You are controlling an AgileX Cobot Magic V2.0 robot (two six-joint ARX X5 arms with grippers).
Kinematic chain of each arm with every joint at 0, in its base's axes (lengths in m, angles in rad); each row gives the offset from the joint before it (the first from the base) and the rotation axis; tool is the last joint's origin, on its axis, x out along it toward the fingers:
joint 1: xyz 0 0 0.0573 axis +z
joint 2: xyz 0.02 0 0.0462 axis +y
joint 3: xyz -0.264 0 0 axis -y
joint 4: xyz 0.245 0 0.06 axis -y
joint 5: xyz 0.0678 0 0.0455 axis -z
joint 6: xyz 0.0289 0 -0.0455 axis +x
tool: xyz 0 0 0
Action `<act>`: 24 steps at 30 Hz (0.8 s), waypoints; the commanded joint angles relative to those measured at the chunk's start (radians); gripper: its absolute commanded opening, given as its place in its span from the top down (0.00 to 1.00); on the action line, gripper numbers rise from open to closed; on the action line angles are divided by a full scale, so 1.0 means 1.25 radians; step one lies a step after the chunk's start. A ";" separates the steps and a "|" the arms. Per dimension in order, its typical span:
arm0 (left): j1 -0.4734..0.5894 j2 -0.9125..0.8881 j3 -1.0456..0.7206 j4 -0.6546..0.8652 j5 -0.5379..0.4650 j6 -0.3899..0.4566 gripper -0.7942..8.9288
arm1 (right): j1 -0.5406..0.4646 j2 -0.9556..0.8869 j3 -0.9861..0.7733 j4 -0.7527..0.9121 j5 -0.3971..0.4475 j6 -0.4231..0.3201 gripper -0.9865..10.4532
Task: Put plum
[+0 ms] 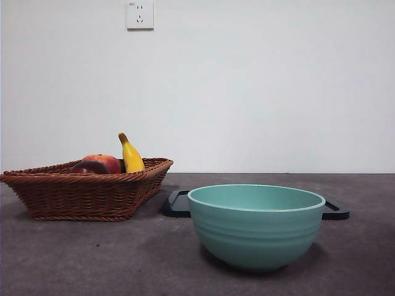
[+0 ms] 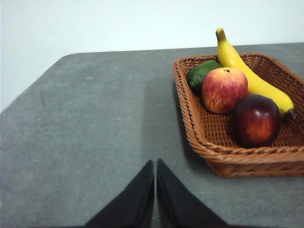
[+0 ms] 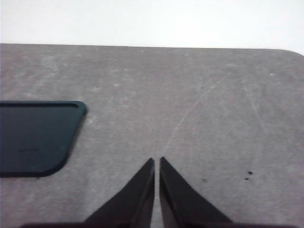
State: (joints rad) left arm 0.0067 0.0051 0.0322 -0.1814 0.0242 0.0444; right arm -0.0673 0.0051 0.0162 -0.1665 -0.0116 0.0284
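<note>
The plum [image 2: 255, 120], dark maroon and round, lies in the wicker basket [image 2: 223, 156] at its near corner, next to a red-orange fruit [image 2: 224, 89]. In the front view only the plum's top [image 1: 88, 168] peeks over the basket rim [image 1: 80, 185]. My left gripper [image 2: 155, 164] is shut and hovers above bare table, well to the side of the basket. Away from the fruit, my right gripper [image 3: 156, 161] is shut too, over bare table near the black tray [image 3: 35, 137]. Neither gripper shows in the front view.
A yellow banana [image 2: 251, 76] and a green fruit [image 2: 202, 73] share the basket. A teal bowl [image 1: 256, 225] stands front centre, with the black tray [image 1: 179, 203] behind it. A wall with a socket [image 1: 140, 15] closes the back.
</note>
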 commanded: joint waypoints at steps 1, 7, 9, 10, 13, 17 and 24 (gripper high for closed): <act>0.002 -0.002 -0.016 -0.004 -0.002 -0.107 0.91 | -0.001 -0.001 -0.003 0.007 -0.030 0.079 0.91; 0.002 -0.002 -0.016 -0.005 -0.002 -0.259 0.91 | -0.001 -0.001 -0.003 0.007 -0.042 0.143 0.91; 0.002 -0.002 -0.013 -0.006 -0.001 -0.289 0.91 | -0.001 -0.001 -0.001 0.007 -0.045 0.168 0.91; 0.002 -0.002 -0.009 -0.006 -0.001 -0.305 0.91 | -0.001 -0.001 0.000 0.008 -0.057 0.177 0.91; 0.002 -0.002 0.009 -0.008 0.000 -0.335 0.91 | -0.001 -0.001 0.014 0.004 -0.074 0.219 0.91; 0.002 0.000 0.046 -0.030 0.002 -0.368 0.91 | -0.001 -0.001 0.053 -0.003 -0.083 0.246 0.91; 0.002 0.030 0.147 -0.091 0.044 -0.369 0.91 | -0.001 0.012 0.180 -0.057 -0.095 0.250 0.91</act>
State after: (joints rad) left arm 0.0067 0.0349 0.1951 -0.2989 0.0761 -0.4099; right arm -0.0673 0.0135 0.2165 -0.2363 -0.1295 0.3233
